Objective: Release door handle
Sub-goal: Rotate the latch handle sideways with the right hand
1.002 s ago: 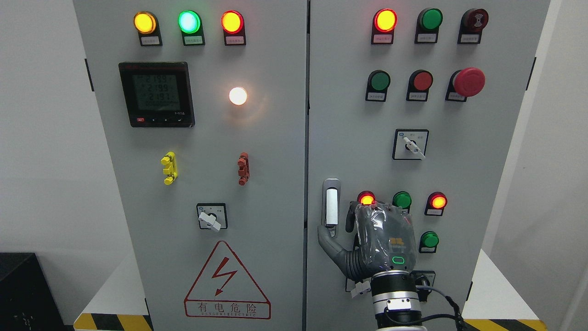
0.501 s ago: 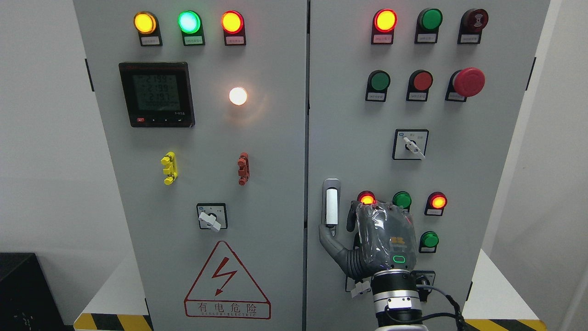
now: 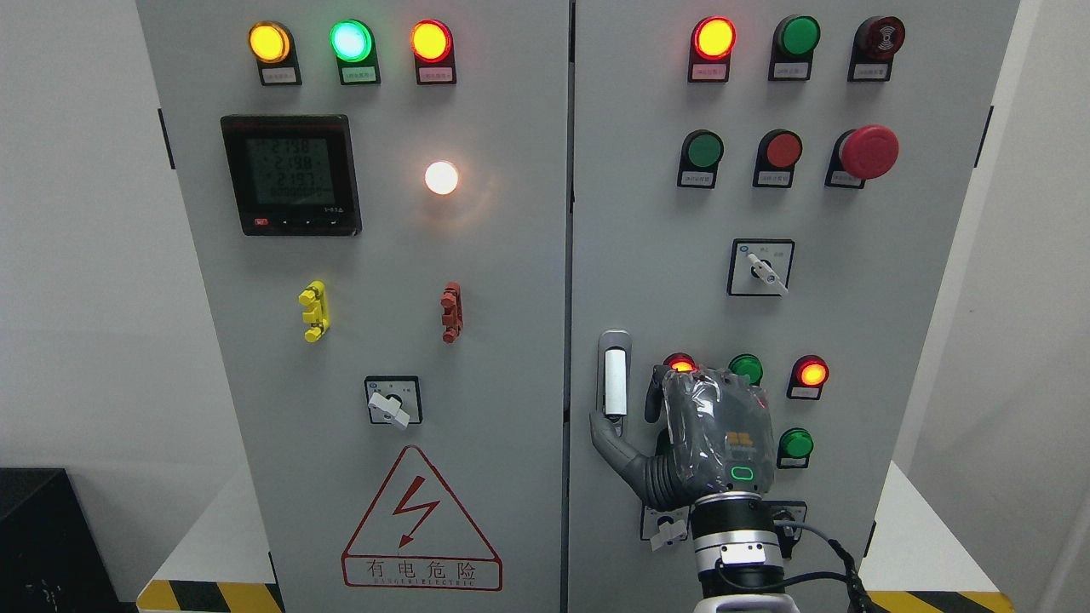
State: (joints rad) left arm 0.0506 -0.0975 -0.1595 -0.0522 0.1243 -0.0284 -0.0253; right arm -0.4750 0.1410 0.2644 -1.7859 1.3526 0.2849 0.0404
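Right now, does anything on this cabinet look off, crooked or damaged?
Nothing looks damaged. Both doors sit shut, and the handle stands upright. The right hand is in front of the right door, its thumb just below the handle, hiding part of one lit red lamp.

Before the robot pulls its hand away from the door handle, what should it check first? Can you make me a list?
1. Fingers off the door handle: cannot tell. The right hand sits just right of it, thumb stretched toward its lower end; the other fingers are hidden behind the hand.
2. Doors closed: ok, the seam looks narrow and even.
3. Red mushroom button away from the hand: ok, it is far above.
4. Small lamps beside the hand: not ok, the hand partly covers the lit red lamp and the green lamp, so bumping is possible.
5. Wrist cable free: ok, it hangs loose.
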